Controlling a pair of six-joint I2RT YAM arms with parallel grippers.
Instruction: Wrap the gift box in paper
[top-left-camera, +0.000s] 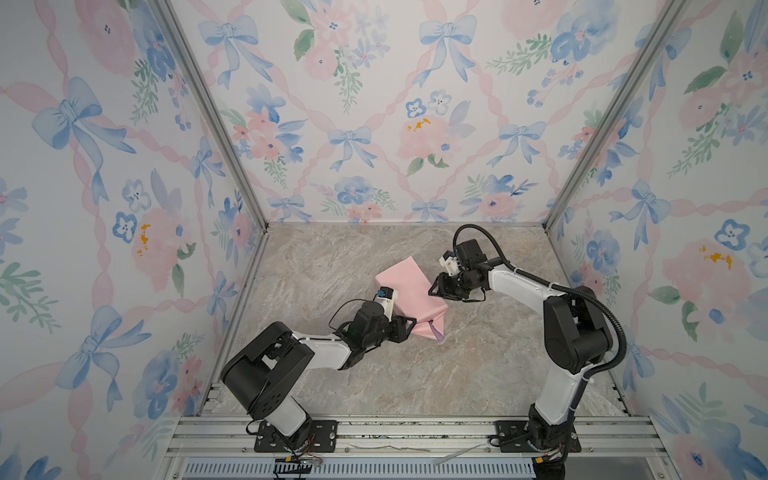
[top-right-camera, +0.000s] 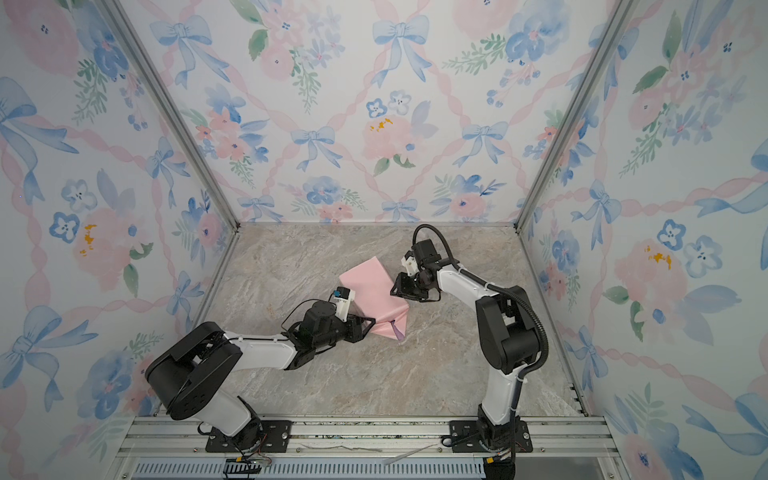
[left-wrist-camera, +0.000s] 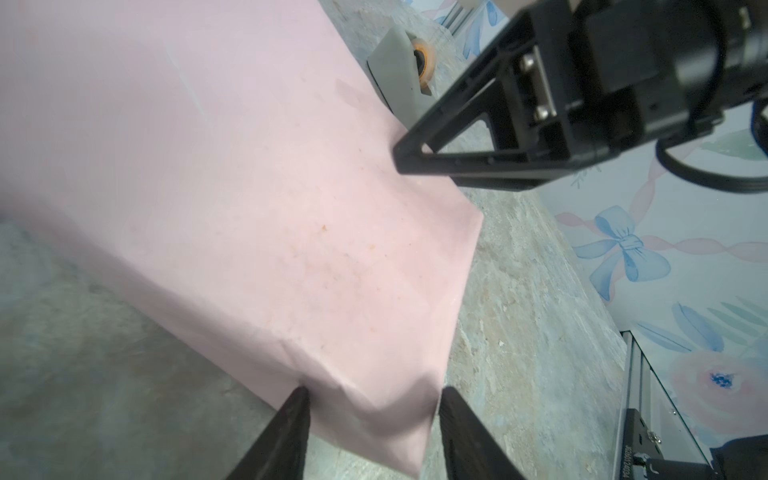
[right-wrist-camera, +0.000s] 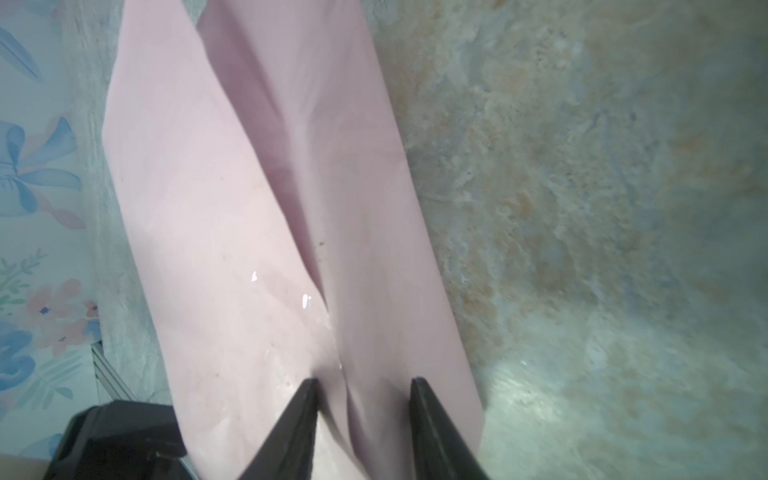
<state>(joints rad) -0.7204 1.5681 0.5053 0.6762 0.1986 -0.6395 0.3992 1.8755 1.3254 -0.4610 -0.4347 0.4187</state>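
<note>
The paper lies folded into a pale pink parcel in the middle of the table. A sliver of its lilac side shows at the near end. The gift box is hidden inside it. My left gripper is at the parcel's near end, with its jaws opening on both sides of the dented paper. My right gripper is at the parcel's right edge. Its jaws stand apart astride a raised fold of the paper, where the overlapping flap meets the layer below.
A grey tape dispenser with an orange roll stands just beyond the parcel, behind the right gripper. The marble tabletop is boxed in by floral walls on three sides. An aluminium rail runs along the front.
</note>
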